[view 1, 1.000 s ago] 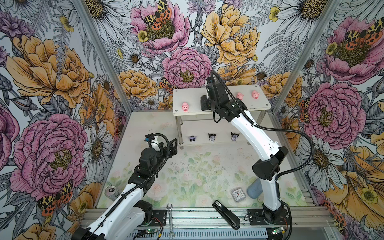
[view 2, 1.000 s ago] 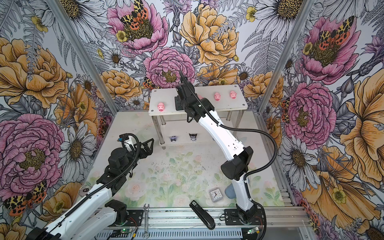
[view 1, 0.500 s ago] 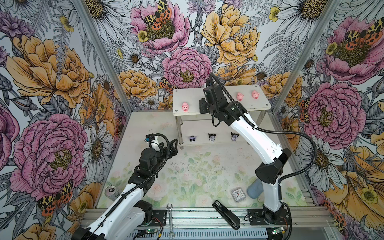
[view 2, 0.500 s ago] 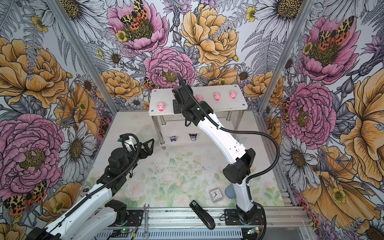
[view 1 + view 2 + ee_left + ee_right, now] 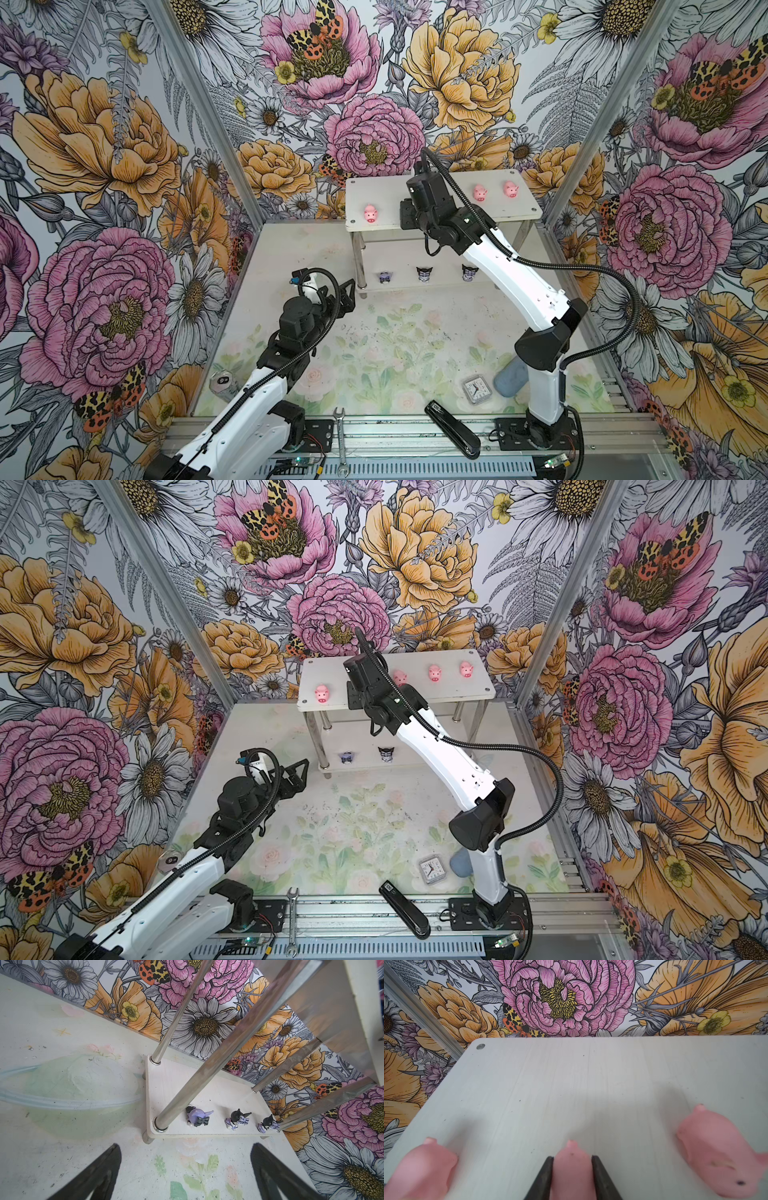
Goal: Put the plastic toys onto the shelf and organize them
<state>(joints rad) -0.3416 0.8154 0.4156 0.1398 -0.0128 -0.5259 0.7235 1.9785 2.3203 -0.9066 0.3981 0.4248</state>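
My right arm (image 5: 519,282) reaches to the upper centre of the frame in both top views. Its wrist is over the top tier of the white two-tier shelf with chrome tube legs (image 5: 374,191).

Through the right wrist camera, the right gripper (image 5: 572,1157) has a small pink plastic pig (image 5: 572,1174) squarely between its fingers (image 5: 544,1176). The pig sits on the white board with its long axis along the fingers and its little nub end pointing toward the shelf's back edge. The two black fingers lie right against its flanks. Whether they pinch it or merely touch it, I cannot tell.

One neighbouring pink pig (image 5: 421,1167) stands to one side and a second neighbour pig (image 5: 716,1157) to the other, both near but clear of the fingers. I judge the coming move turns on that line-up — the fingers should part and draw off straight up or back along the pig's axis, never across the row.

The left gripper (image 5: 351,295), middle-left of the frame, hangs low over the worktop (image 5: 395,340). Its fingers are spread wide and empty, facing the lower tier where three black-and-purple figurines with pointed ears (image 5: 236,1120) stand in a row. It is well apart from the pig — the right arm is far nearer.
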